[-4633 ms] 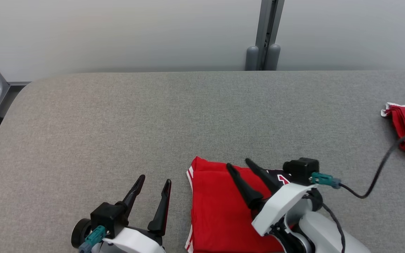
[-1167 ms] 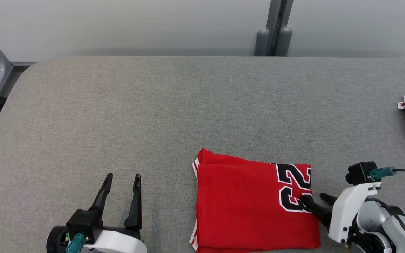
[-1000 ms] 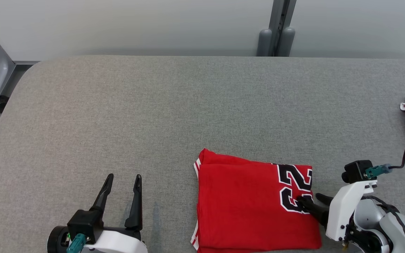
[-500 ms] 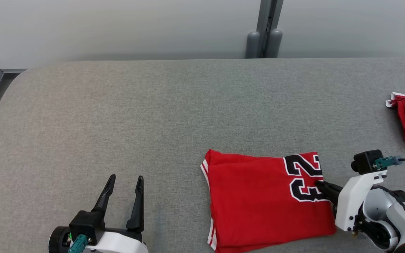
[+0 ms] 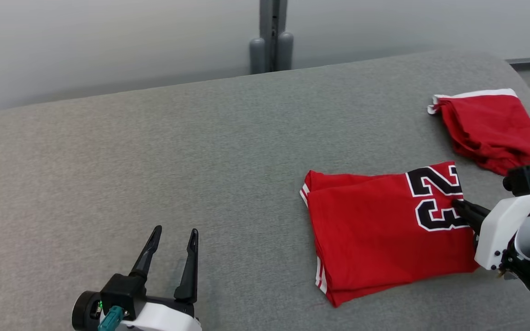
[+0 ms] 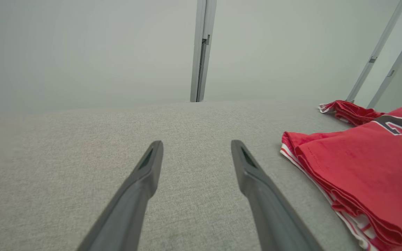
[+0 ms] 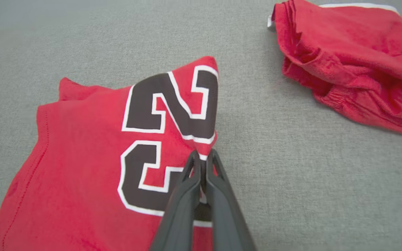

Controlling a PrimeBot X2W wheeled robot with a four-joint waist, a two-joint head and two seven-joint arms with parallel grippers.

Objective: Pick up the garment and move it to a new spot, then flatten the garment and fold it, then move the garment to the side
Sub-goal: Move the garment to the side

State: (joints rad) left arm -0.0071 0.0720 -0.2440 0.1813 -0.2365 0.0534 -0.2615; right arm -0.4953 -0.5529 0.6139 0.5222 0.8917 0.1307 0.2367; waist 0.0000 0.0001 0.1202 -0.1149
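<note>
A: On the grey table (image 5: 177,151), right side: folded red jersey (image 5: 375,230), right gripper (image 7: 203,156) pinching its numbered edge.
B: Around it?
A: Red shorts (image 5: 490,131), I think, just beyond. Left gripper (image 5: 175,229) spread, well apart.

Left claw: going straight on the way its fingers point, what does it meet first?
The way looks free: the left claw points over bare grey table toward the far edge and the wall post. The folded red jersey lies off to its right, likely clear.
</note>
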